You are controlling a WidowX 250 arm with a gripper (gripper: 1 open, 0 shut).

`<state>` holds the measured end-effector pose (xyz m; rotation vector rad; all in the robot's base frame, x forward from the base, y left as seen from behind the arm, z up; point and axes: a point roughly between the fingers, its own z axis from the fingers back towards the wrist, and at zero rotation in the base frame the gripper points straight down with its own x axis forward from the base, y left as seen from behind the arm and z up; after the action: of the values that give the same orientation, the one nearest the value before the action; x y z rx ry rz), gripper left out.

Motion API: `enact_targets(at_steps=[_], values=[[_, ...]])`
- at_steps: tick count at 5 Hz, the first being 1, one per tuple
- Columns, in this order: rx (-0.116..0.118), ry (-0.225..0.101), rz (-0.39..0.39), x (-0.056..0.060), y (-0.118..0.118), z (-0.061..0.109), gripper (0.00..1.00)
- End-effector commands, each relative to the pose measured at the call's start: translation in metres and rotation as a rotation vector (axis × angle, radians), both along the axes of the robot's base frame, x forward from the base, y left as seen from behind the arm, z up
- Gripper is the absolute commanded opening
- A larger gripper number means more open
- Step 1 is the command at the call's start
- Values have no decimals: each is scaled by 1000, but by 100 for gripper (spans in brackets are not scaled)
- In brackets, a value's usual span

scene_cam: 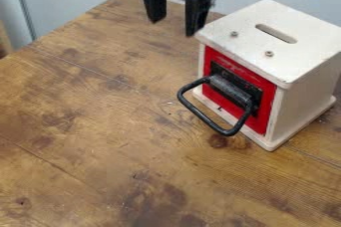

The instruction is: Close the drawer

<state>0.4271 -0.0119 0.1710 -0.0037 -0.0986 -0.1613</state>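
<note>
One arm: just the gripper (177,14), up at 12 o'clock, fingers spread wide, nothing in them.
Drawer: the red drawer (248,92) sits at about 3 o'clock inside the cream casing (296,57), front looks nearly flush tbh.
Handle: black loop handle (213,107) jutting toward 7 o'clock above the wooden table (94,121).
Tip: if any gap's left, I'd push square on the red face, not the jutting loop.

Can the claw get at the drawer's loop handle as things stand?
Probably yes. The claw hangs open above the table, up-left of the box, and nothing stands between it and the black loop handle jutting from the red drawer.
</note>
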Motion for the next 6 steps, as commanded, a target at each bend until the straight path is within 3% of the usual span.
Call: enact_targets(at_steps=[1,2,3,4,6], values=[[-11,-127,-58,-20,-20,52,100],[-20,-82,-88,-31,-28,33,100],[-5,-105,-95,-39,-27,42,100],[-11,-79,-94,-43,-26,31,100],[-6,-85,-99,-41,-26,33,100]])
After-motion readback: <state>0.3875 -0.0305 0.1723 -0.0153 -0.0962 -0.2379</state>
